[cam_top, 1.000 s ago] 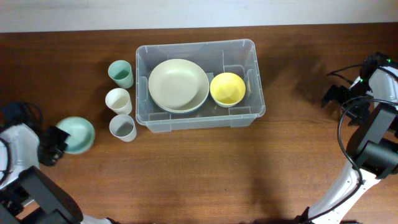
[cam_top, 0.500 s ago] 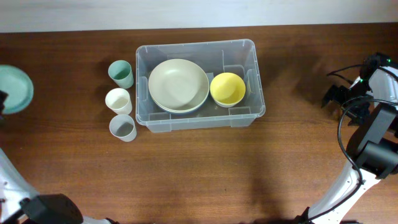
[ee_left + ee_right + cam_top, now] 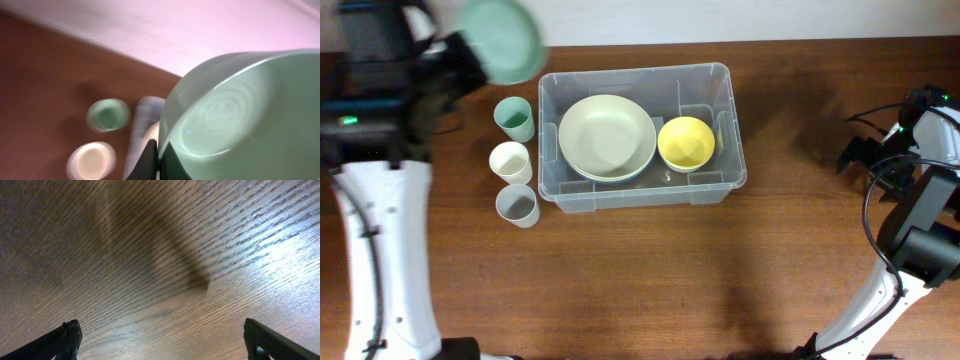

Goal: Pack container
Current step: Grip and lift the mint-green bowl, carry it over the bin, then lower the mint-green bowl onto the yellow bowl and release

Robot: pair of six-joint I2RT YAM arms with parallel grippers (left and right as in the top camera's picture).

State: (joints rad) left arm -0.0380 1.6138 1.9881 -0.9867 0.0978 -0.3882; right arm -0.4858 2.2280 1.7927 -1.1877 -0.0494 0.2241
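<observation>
The container [image 3: 630,72] sits on the tabletop [image 3: 670,270] at the middle of the far side, its long side running left to right. Inside it a wide cream plate [image 3: 607,137] fills the left part and a yellow bowl [image 3: 686,142] lies just beside it on the right. Outside its left wall three cups stand upright in a row: a teal cup [image 3: 514,118] farthest back, a white cup [image 3: 510,160] in the middle, a grey cup [image 3: 518,206] nearest. The left claw [image 3: 159,160] is clenched on the rim of a mint-green bowl [image 3: 502,40], held in the air near the container's far-left corner and blurred. The right claw [image 3: 162,337] is released, fingers spread wide over bare wood, well apart from the container on the right
</observation>
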